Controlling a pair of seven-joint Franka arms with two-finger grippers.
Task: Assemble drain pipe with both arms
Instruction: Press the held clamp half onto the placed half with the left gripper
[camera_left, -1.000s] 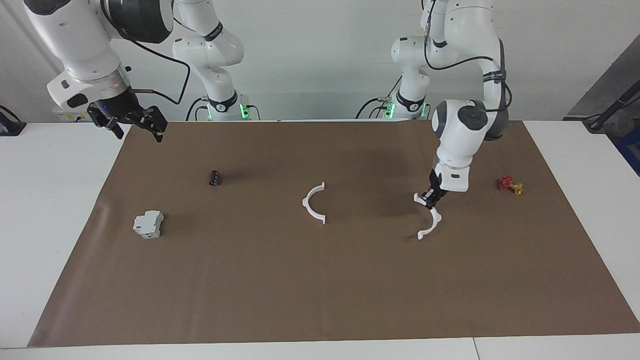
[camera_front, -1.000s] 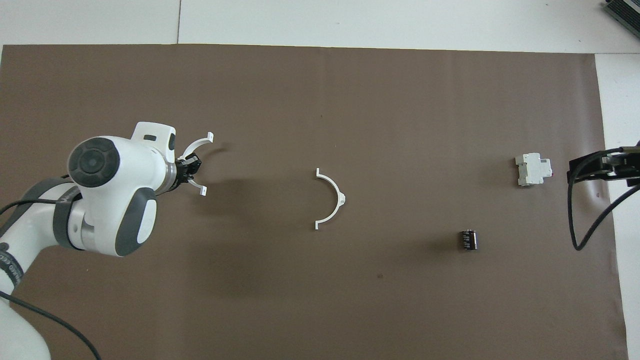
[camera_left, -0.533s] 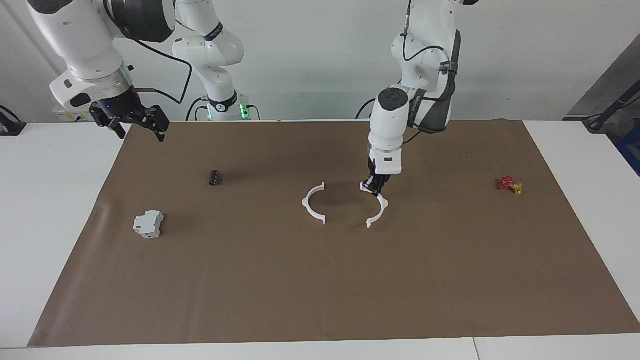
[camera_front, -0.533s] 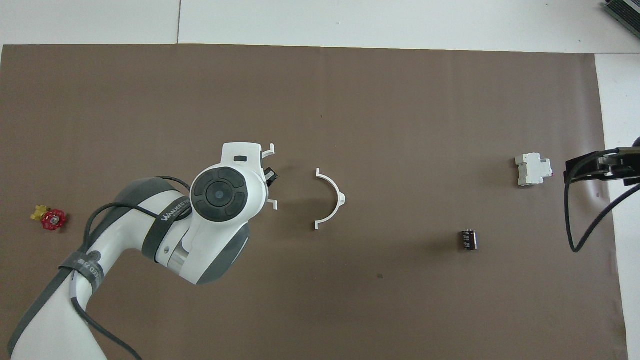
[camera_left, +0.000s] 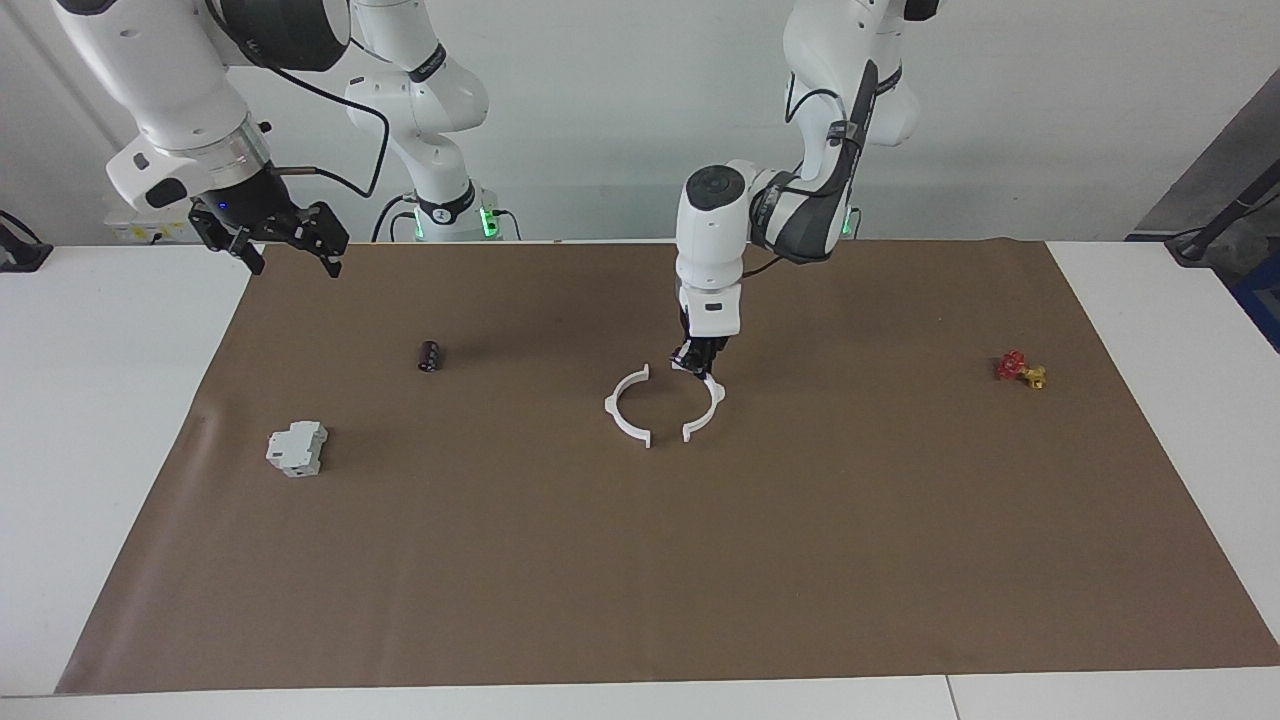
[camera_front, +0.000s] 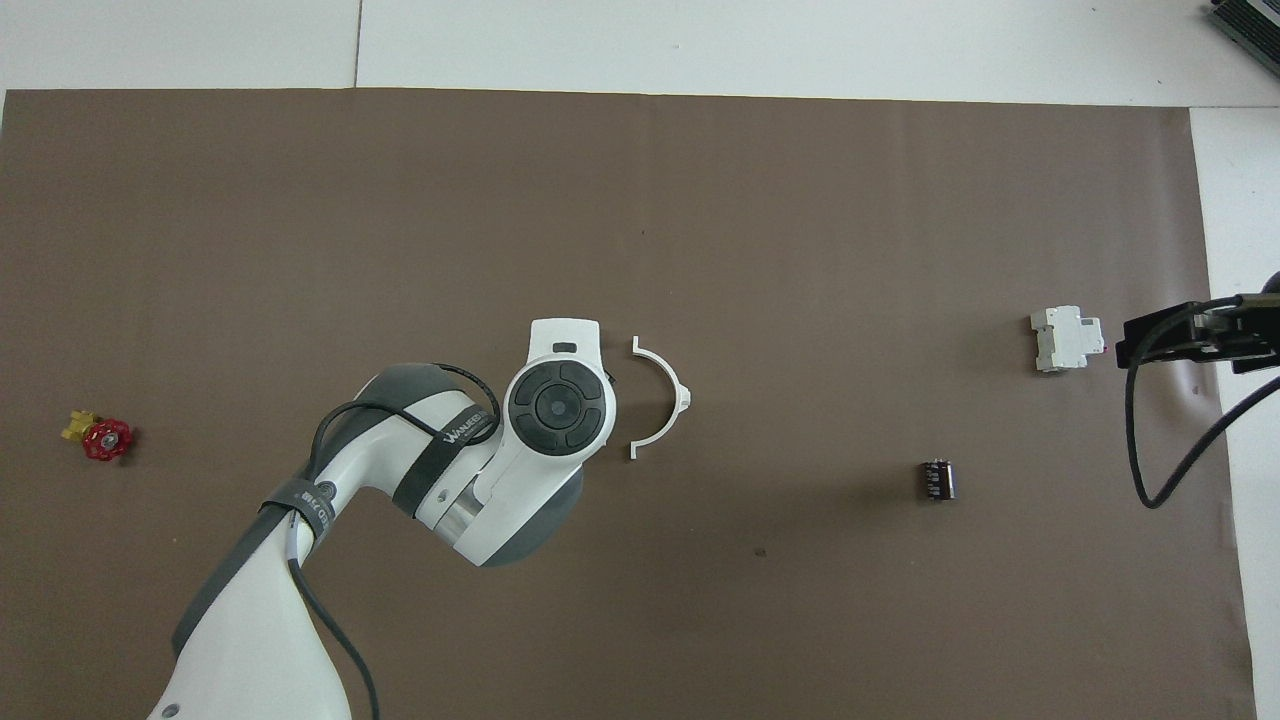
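At the right arm's end, the right gripper (camera_left: 292, 250) hangs with its fingers spread wide and empty above the edge of the brown mat (camera_left: 640, 580); that arm waits. On the mat lie a grey-white block (camera_left: 297, 448) and a small black cylinder (camera_left: 429, 355). In the middle, one white half-ring (camera_left: 627, 405) lies flat. Just beside it, the left gripper (camera_left: 697, 360) is clamped tight on the second half-ring (camera_left: 705, 412), its open side facing the first, ends near but apart. A red-and-yellow valve (camera_left: 1020, 369) sits toward the left arm's end.
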